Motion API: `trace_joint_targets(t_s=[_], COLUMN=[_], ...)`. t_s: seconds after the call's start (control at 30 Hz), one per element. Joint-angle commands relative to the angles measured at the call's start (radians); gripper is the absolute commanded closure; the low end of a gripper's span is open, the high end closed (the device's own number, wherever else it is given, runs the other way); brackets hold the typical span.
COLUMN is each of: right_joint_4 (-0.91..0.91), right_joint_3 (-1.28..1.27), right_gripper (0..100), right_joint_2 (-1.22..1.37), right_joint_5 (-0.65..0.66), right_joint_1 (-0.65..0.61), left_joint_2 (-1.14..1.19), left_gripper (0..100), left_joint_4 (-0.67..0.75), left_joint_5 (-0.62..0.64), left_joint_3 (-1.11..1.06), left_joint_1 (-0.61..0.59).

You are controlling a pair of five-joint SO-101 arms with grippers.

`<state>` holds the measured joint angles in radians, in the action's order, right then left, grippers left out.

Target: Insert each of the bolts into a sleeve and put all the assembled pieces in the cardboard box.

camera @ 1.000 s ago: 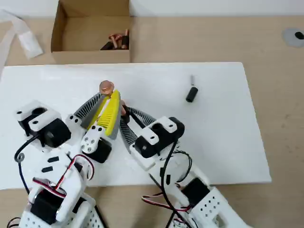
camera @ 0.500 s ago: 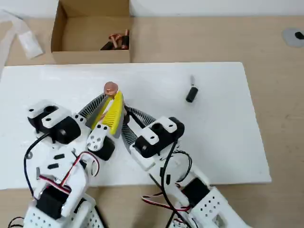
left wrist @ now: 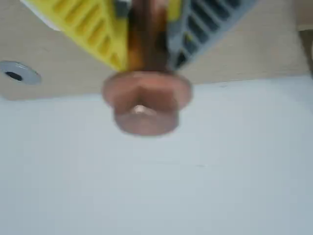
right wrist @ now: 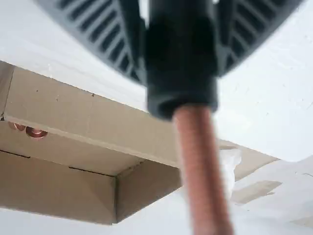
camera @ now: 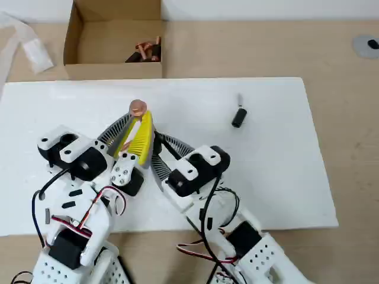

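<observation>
Bolt above the board, shaft clamped tight in left gripper. Another copper shaft sits in the sleeve, pinched by right gripper. Spare sleeve lies on board. Box holds assembled pieces.

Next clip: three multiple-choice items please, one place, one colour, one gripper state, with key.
1. The loose black cylindrical sleeve lies: A on the white board; B on bare wood; C on an arm.
2. The left gripper, shut on the copper flanged bolt, has one finger coloured: A red; B yellow; C blue.
3. The right gripper is: A open; B shut on nothing; C shut on a second black sleeve.
Key: A, white board surrounds it; B, a yellow ribbed finger flanks the bolt; C, both sides clamp the sleeve.
</observation>
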<state>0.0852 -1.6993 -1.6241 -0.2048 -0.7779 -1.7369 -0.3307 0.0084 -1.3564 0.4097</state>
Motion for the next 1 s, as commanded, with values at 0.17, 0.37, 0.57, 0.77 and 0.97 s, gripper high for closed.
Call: trace_joint_targets(t_s=[0.17,0.37,0.57,0.77,0.97], right_joint_4=[-0.003,-0.003,-0.003,-0.003,-0.003], right_joint_3=[-0.001,-0.001,-0.001,-0.001,-0.001], right_gripper=[98.9,98.9,98.9,98.9,98.9], right_joint_2=[-0.019,-0.019,-0.019,-0.019,-0.019], right_joint_5=[0.009,0.008,0.009,0.009,0.009], right_joint_1=[-0.015,-0.015,-0.015,-0.015,0.002], left_joint_2=[-0.005,-0.004,-0.005,-0.005,-0.007], left_gripper=[99,99,99,99,91], left_joint_4=[0.023,0.021,0.021,-0.049,-0.226], left_joint_5=[-0.003,-0.006,-0.008,-0.060,-0.077], left_joint_3=[0.002,-0.014,-0.054,-0.037,0.031], left_joint_1=[-0.014,0.011,0.055,0.052,0.035])
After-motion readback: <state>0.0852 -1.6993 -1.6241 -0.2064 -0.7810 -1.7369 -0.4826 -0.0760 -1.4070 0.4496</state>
